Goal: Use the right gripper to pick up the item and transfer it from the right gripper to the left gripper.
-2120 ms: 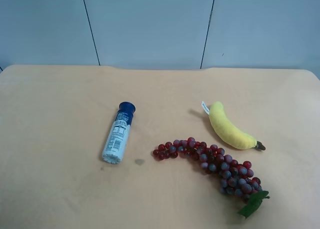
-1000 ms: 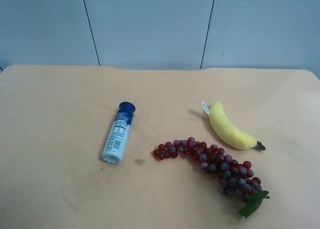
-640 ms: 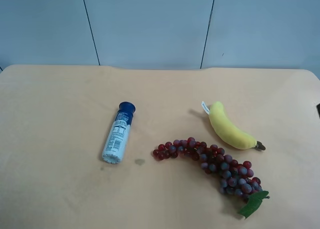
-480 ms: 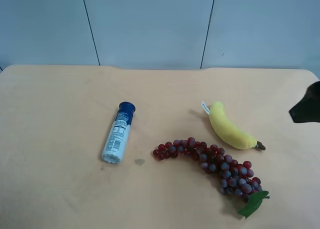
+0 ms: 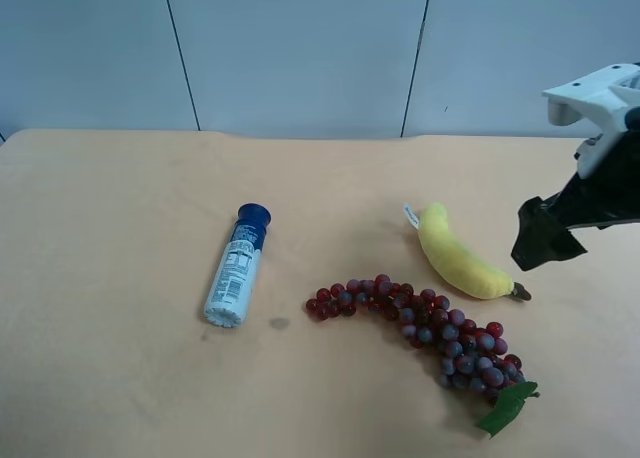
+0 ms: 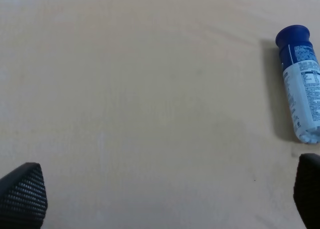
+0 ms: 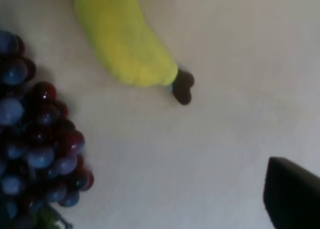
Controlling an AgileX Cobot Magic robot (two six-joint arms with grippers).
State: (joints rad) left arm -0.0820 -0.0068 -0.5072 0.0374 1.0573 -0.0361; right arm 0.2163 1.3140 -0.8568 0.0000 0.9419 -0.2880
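Plush banana [image 5: 458, 255] is lying on the counter [image 5: 120, 208] beside the grape bunch [image 5: 430, 328], its white tag [image 5: 410, 215] unreadable. Right end effector [image 5: 545, 240] is hovering near the banana's stem [image 5: 520, 294], half cut off; its grip is wide open, empty. Left end effector [image 6: 165, 191] is gaping wide, empty; the bottle [image 6: 301, 89] print is blurring.

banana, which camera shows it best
The exterior high view: the whole banana shows, white tag to brown stem, lying beside the grapes. The right wrist view catches only its stem half, blurred and cut off at the frame edge. The left wrist view shows none of it.
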